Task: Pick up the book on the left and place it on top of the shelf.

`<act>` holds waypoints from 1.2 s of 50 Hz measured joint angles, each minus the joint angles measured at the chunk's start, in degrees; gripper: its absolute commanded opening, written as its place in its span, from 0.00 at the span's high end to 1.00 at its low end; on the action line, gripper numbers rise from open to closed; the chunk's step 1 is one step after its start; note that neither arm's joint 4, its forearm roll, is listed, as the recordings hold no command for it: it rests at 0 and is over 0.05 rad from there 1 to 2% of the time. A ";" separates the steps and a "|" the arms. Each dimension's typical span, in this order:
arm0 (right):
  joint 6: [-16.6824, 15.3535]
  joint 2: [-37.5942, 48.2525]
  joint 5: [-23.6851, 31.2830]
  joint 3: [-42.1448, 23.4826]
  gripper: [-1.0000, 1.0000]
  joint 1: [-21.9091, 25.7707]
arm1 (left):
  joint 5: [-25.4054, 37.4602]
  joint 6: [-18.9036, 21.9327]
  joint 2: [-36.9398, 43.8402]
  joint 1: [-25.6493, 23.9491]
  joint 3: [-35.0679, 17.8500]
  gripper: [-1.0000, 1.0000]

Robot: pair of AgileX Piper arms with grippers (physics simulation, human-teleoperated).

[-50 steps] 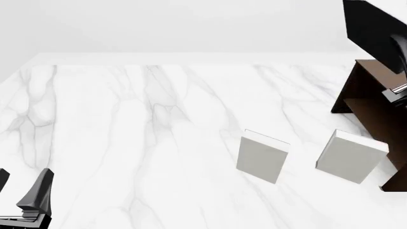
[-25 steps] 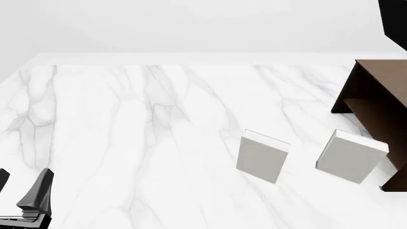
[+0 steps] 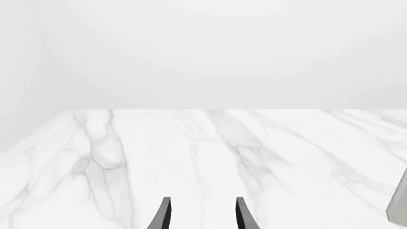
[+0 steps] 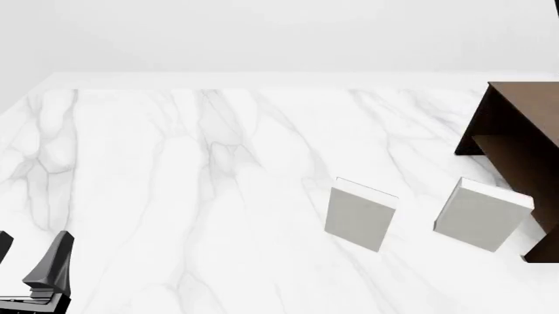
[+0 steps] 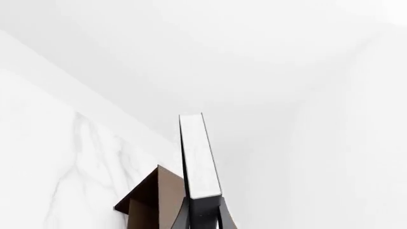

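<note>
The left gripper (image 4: 31, 268) is idling open and empty at the near edge. The right gripper (image 5: 202, 217), outside the front view, is clamping the book (image 5: 198, 157) edge-on above the shelf (image 5: 149, 198); lowering it flat onto the top comes next.

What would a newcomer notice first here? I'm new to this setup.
Two light grey rectangular books, one left of the other, stand upright on the white marble table, beside the dark brown wooden shelf at the right edge. In the right wrist view, the right tool grips the black-covered book, white page edge showing.
</note>
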 measured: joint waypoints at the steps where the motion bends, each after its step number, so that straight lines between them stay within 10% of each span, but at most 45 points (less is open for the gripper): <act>1: -0.08 0.01 0.03 -0.03 1.00 -0.23 | 0.00 0.00 0.00 0.00 0.00 0.00; 60: -4.70 4.18 -5.27 1.59 1.00 -11.03 | 0.00 0.00 0.00 0.00 0.00 0.00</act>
